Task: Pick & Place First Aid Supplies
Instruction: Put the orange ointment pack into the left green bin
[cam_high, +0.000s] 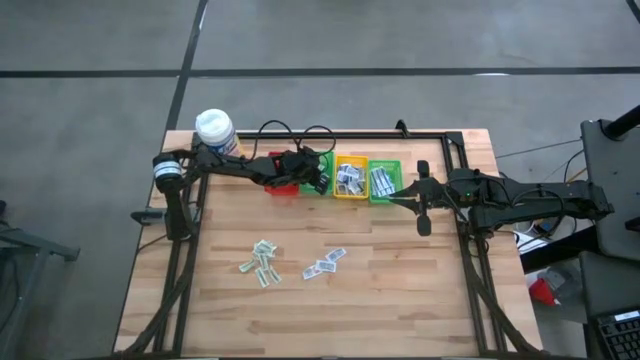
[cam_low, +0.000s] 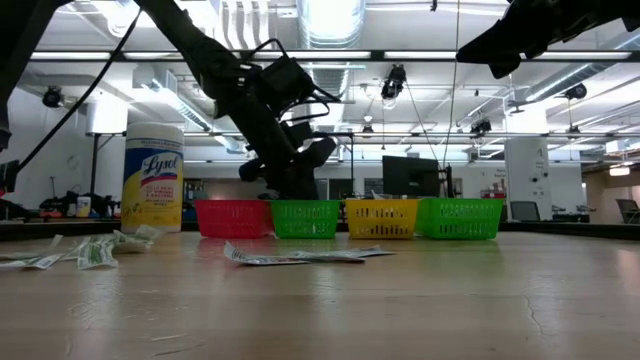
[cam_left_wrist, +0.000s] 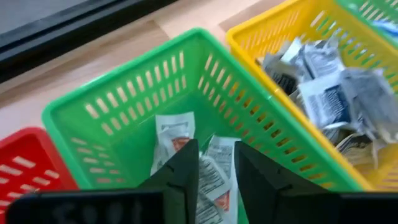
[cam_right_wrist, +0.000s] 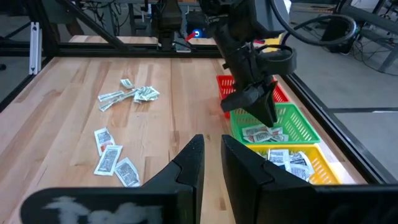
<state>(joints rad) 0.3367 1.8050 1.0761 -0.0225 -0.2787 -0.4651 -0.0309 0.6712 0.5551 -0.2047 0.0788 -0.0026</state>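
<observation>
- The left gripper (cam_high: 318, 176) hangs over the near green basket (cam_left_wrist: 124, 106), upper middle of the overhead frame. Its fingers (cam_left_wrist: 180, 177) stand a little apart with nothing between them; packets in the basket (cam_left_wrist: 174, 134) lie just below.
- From above, the arm hides most of that green basket and of the red basket (cam_high: 283, 189) beside it, so their contents cannot be read there.
- The yellow basket (cam_high: 350, 179) holds a jumble of packets; the print is too small to read. The far green basket (cam_high: 385, 181) is next to it on the right.
- The right gripper (cam_high: 422, 196) waits at the right of the row. Its fingers (cam_right_wrist: 189, 163) show a narrow gap and hold nothing.
- Loose packets (cam_high: 260, 261) lie in a cluster at lower centre-left of the table (cam_high: 400, 290), a second cluster (cam_high: 325, 263) to its right.
- The wipes bottle (cam_high: 215, 131) stands at the table's upper left corner, its base partly covered by the arm.
- In the level view the packets on the table are thin slivers, hard to count.
</observation>
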